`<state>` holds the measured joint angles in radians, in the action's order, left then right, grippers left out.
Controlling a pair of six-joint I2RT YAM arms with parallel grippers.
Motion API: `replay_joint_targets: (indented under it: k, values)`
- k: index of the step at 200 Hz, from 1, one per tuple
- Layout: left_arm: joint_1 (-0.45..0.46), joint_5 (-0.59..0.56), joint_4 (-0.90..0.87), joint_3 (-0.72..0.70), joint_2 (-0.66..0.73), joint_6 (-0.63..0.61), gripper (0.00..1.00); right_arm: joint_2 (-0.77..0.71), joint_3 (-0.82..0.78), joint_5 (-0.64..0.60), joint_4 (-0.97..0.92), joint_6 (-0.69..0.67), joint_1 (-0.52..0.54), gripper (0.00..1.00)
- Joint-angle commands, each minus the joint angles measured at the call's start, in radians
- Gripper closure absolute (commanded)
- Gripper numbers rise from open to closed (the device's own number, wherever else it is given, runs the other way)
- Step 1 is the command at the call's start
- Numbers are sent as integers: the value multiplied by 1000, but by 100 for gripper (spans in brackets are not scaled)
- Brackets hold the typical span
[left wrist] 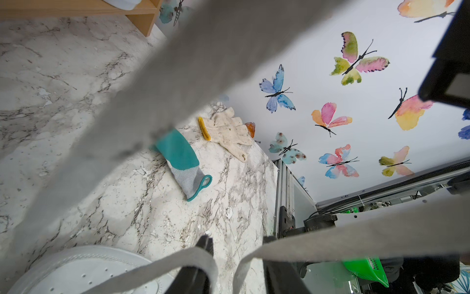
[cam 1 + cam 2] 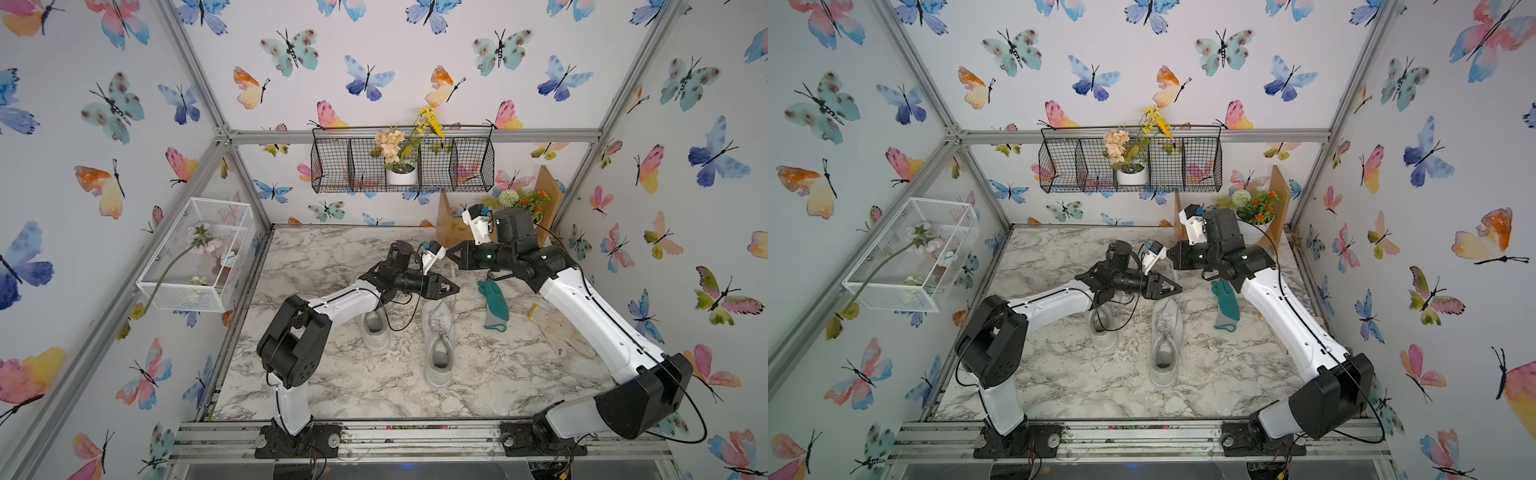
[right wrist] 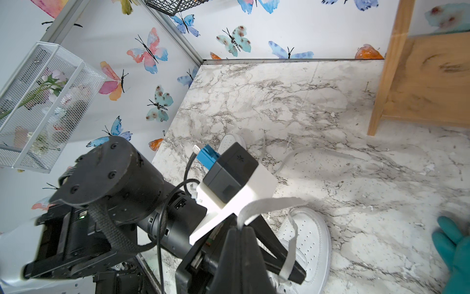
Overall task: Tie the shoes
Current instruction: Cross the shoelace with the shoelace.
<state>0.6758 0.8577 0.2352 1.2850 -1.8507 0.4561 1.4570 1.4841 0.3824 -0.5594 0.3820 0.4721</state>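
right gripper (image 3: 240, 227) pinching lace (image 3: 269, 203) | left gripper (image 2: 454, 286) jaws apart, lace draped across | lace looks limp, light: hold near end

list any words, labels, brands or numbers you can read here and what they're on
No text here can be read.
A small pale marking on the left arm is too blurred to read.
The shoes, green glove and white glove show no lettering.
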Motion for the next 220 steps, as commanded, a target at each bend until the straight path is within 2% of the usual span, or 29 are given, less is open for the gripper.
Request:
replay_joint_targets:
  k: [1, 31, 60, 85, 102, 135, 157, 220]
  values:
    - [5, 10, -7, 16, -6, -18, 61, 6, 18, -11, 23, 6, 5, 98]
    - [5, -6, -3, -6, 20, -34, 61, 2, 21, -69, 10, -5, 5, 98]
    - [7, 7, 5, -3, 16, -24, 63, 5, 8, -6, 40, 8, 5, 98]
    - [8, 6, 7, 1, 11, -22, 66, 6, -2, 1, 50, 13, 5, 98]
    - [8, 4, 5, -3, 16, -25, 73, 6, -11, -5, 52, 10, 5, 98]
    - [7, 2, 3, -29, 50, -31, 93, 7, -35, 42, 80, 0, 3, 95]
    - [5, 2, -3, -48, 82, -35, 100, 40, -33, 53, 84, -15, 2, 94]
    - [-19, -3, 43, -164, 170, 0, 100, 195, -25, 96, 193, -23, -15, 91]
